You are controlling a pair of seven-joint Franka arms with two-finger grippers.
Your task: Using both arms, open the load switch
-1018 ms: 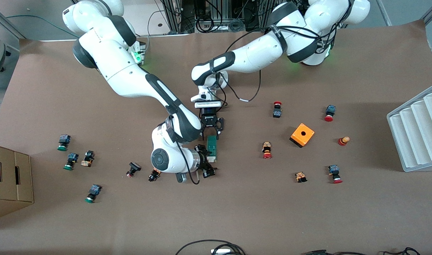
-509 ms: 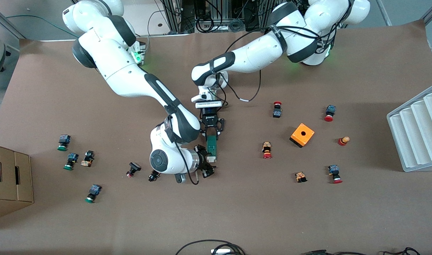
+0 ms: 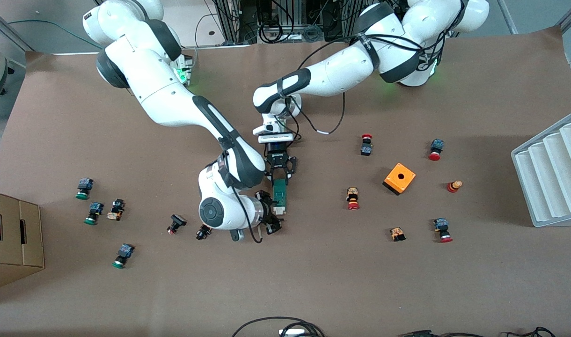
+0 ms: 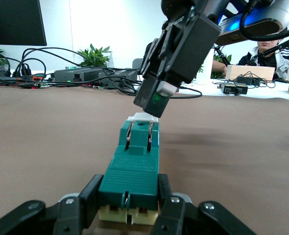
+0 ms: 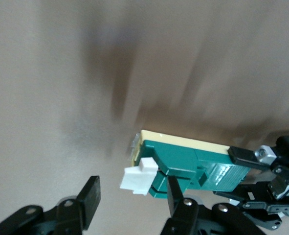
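The green load switch point(image 3: 280, 193) lies on the brown table near its middle. My left gripper point(image 3: 279, 177) is shut on the switch's end that is farther from the front camera. In the left wrist view the green body point(image 4: 130, 169) sits clamped between both fingers of the left gripper point(image 4: 129, 196). The white piece point(image 5: 138, 179) is at the other end. My right gripper point(image 5: 132, 196) is open around that piece, one finger point(image 5: 89, 197) well apart from it. In the front view the right gripper point(image 3: 270, 216) is low at that end.
An orange box with a hole point(image 3: 399, 178) and several red-capped buttons point(image 3: 353, 198) lie toward the left arm's end. Green-capped buttons point(image 3: 92, 213) and a cardboard box point(image 3: 11, 234) are toward the right arm's end. A white ribbed rack point(image 3: 552, 171) stands at the table's edge.
My left gripper's fingers have shut onto the green switch. The right gripper has narrowed a little and edged closer around the white end.
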